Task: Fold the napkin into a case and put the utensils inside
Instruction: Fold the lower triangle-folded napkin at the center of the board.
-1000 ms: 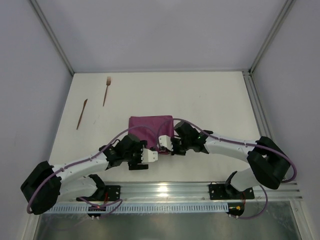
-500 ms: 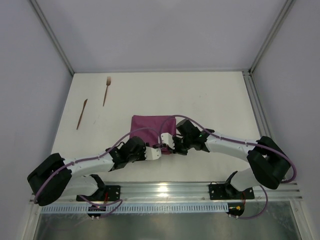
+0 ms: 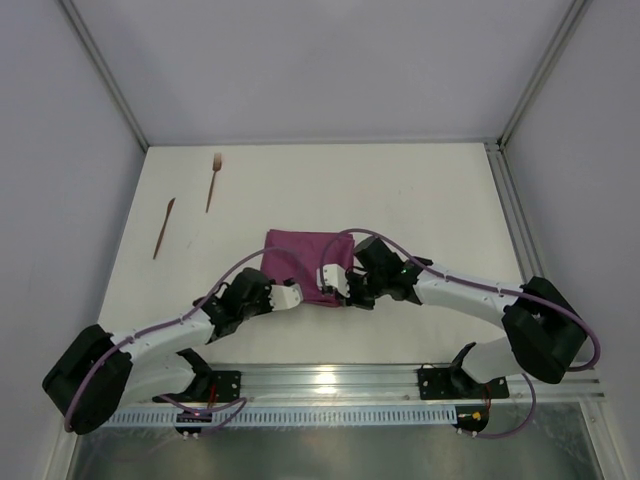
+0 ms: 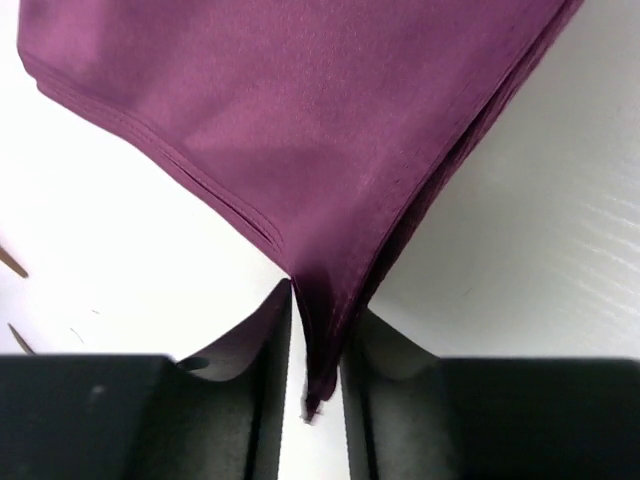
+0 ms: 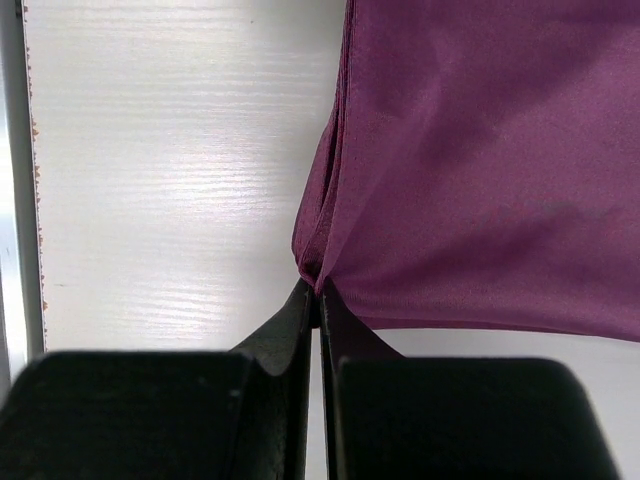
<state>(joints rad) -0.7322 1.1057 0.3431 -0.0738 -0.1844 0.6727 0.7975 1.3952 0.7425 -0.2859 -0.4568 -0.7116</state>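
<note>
My table (image 3: pixel 430 200) carries the folded napkin (image 3: pixel 300 255). My left gripper (image 4: pixel 322 325) pinches the napkin's near corner, and my right gripper (image 5: pixel 318 295) is clamped tight on its other near corner. Far left of the napkin, well apart from it, lie the fork (image 3: pixel 213 180) and knife (image 3: pixel 164 227).

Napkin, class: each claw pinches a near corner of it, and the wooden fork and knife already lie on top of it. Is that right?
Not quite. The fork and knife lie on the bare table, far left of the napkin and apart from it, as the top external view shows. The left claw and right claw do each pinch a near corner.
</note>
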